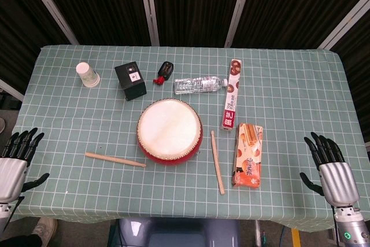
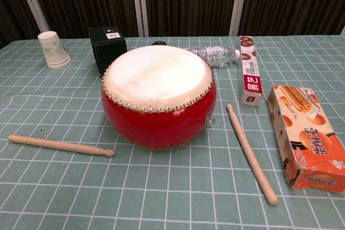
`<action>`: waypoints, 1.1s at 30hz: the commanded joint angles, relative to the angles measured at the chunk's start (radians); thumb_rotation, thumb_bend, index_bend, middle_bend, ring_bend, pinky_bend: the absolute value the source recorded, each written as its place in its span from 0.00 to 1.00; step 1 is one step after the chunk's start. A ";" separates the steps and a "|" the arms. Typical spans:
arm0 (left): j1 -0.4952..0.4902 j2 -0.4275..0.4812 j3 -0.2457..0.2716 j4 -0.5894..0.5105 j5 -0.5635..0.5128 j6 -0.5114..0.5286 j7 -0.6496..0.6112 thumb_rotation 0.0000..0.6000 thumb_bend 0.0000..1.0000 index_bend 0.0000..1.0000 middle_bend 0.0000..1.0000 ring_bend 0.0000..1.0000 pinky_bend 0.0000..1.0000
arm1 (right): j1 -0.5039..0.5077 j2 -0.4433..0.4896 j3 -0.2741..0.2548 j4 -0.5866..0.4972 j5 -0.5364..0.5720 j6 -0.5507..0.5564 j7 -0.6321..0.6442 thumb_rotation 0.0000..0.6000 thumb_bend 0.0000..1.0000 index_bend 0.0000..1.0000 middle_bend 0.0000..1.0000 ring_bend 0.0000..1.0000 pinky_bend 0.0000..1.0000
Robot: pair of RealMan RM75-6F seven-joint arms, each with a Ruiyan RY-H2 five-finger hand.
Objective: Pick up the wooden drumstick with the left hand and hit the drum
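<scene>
From the head view, your left hand (image 1: pixel 16 160) sits at the table's (image 1: pixel 289 79) near left corner, fingers spread and holding nothing. Your right hand (image 1: pixel 330 169) sits at the near right corner, equally loose and holding nothing. The drum (image 1: pixel 169 131) stands near the middle of the table, skin up. The left stick (image 1: pixel 115 159) lies flat between your left hand and the drum, nearer the front edge, its tip pointing toward the drum and just short of it. A second stick (image 1: pixel 217 161) lies right of the drum, running from beside it toward the front edge. Right of that lies an orange snack box (image 1: pixel 248 155). A long red-and-white box (image 1: pixel 232 93) runs toward the back edge, with a bottle (image 1: pixel 199 85) on its side behind the drum. Further left along the back are a small dark object with a red part (image 1: pixel 163 73), a black box (image 1: pixel 130 81) and a paper cup (image 1: pixel 87 74) toward the back left corner.

In the chest view neither hand shows. The drum (image 2: pixel 158 95) fills the centre, red-bodied with a studded rim. The left stick (image 2: pixel 60 145) rests on the cloth to its left, apart from the drum, rounded tip toward it. The second stick (image 2: pixel 250 152) lies right, between the drum and the snack box (image 2: pixel 307 136). Behind stand the cup (image 2: pixel 53 49), the black box (image 2: pixel 107 48), the bottle (image 2: pixel 214 54) and the long box (image 2: pixel 249 70).
</scene>
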 commanded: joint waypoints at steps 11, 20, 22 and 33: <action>0.001 0.006 0.001 -0.016 -0.009 -0.007 0.007 1.00 0.00 0.00 0.00 0.00 0.00 | -0.001 0.004 -0.002 -0.011 0.007 -0.010 -0.006 1.00 0.28 0.00 0.00 0.00 0.10; -0.004 0.011 0.006 -0.024 -0.018 -0.030 0.014 1.00 0.00 0.00 0.00 0.00 0.00 | -0.001 0.003 0.000 -0.011 0.010 -0.011 -0.007 1.00 0.28 0.00 0.00 0.00 0.10; -0.006 0.014 0.008 -0.030 -0.018 -0.038 0.020 1.00 0.00 0.00 0.00 0.00 0.00 | -0.001 0.004 -0.001 -0.007 0.009 -0.010 -0.007 1.00 0.28 0.00 0.00 0.00 0.10; -0.029 0.018 0.014 -0.048 -0.014 -0.083 0.051 1.00 0.00 0.00 0.00 0.00 0.00 | -0.004 0.004 -0.001 -0.008 0.009 -0.006 -0.003 1.00 0.28 0.00 0.00 0.00 0.10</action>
